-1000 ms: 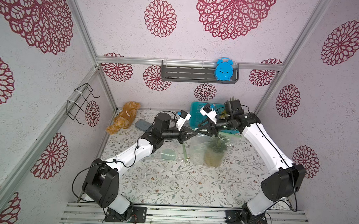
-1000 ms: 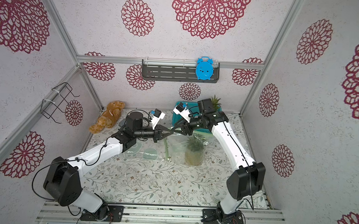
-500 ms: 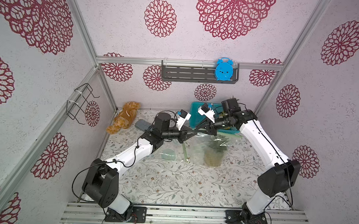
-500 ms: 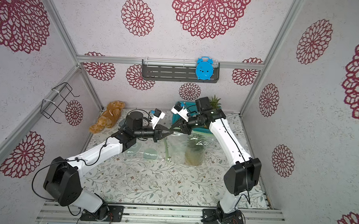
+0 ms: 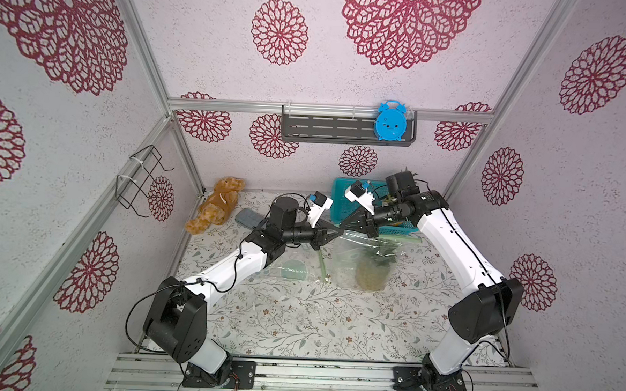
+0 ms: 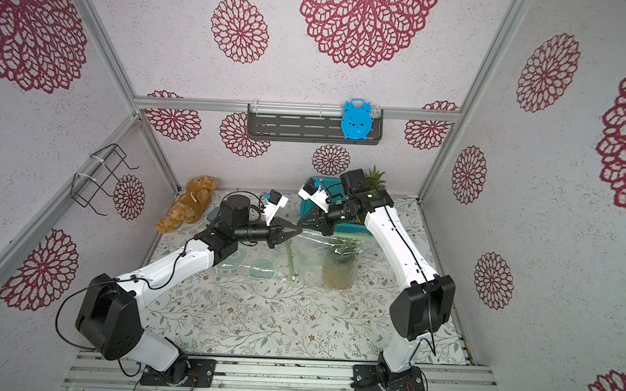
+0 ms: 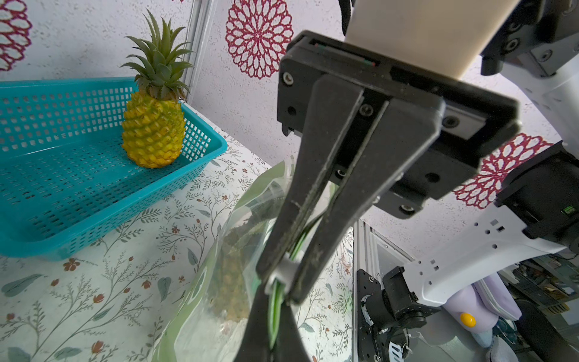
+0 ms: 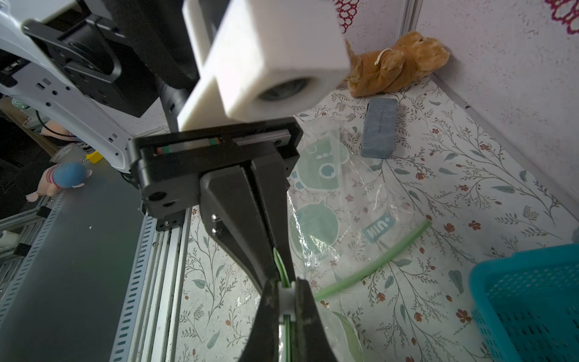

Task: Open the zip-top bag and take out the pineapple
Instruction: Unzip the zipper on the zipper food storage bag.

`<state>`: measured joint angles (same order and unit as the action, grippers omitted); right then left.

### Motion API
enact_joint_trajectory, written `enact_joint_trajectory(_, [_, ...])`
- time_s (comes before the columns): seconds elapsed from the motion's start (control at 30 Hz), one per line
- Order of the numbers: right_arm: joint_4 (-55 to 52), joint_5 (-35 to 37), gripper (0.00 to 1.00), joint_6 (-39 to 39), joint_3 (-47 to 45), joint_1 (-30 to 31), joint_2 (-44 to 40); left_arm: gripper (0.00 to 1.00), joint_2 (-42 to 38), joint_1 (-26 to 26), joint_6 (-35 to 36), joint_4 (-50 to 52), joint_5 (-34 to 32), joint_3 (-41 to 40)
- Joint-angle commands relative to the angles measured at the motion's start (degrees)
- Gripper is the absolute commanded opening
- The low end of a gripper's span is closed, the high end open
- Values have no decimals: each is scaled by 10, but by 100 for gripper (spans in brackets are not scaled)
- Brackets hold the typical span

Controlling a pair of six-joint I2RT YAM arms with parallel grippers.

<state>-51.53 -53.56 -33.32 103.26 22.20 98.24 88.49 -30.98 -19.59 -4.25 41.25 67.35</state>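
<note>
On the middle-left part of the flower-printed tabletop (image 5: 298, 323) lies a flat clear plastic bag with green print (image 5: 293, 270). To the right of it, the clear zip-top plastic bag (image 5: 347, 257) stands upright. The brownish pineapple (image 5: 371, 275) stands inside this bag with its leaves up, visible through the plastic. Above the bag's top edge the two end effectors meet tip to tip. The left end effector (image 5: 338, 233) is clenched on the green zip strip (image 7: 275, 304). The right end effector (image 5: 343, 228) is clenched on the white plastic slider (image 8: 286, 299), which sits on the same strip. Behind them is a teal plastic mesh basket (image 7: 203, 156) with a second, yellow pineapple (image 7: 153, 131) upright in its corner. Far left lie a grey rectangular block (image 8: 379, 128) and a brown plush bear (image 5: 215, 205). On the back wall, a dark grey slotted shelf (image 5: 325, 129) holds a blue alarm clock (image 5: 391, 120).
</note>
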Motion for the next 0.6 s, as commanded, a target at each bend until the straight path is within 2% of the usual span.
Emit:
enact_joint_trajectory(0.0, [5, 27, 0, 16, -4, -7, -24, 0, -28, 3, 6, -13, -15, -8])
enact_joint_trajectory(0.57, [38, 78, 0, 33, -82, -52, -97, 0, -59, 26, -20, -39, -33, -44])
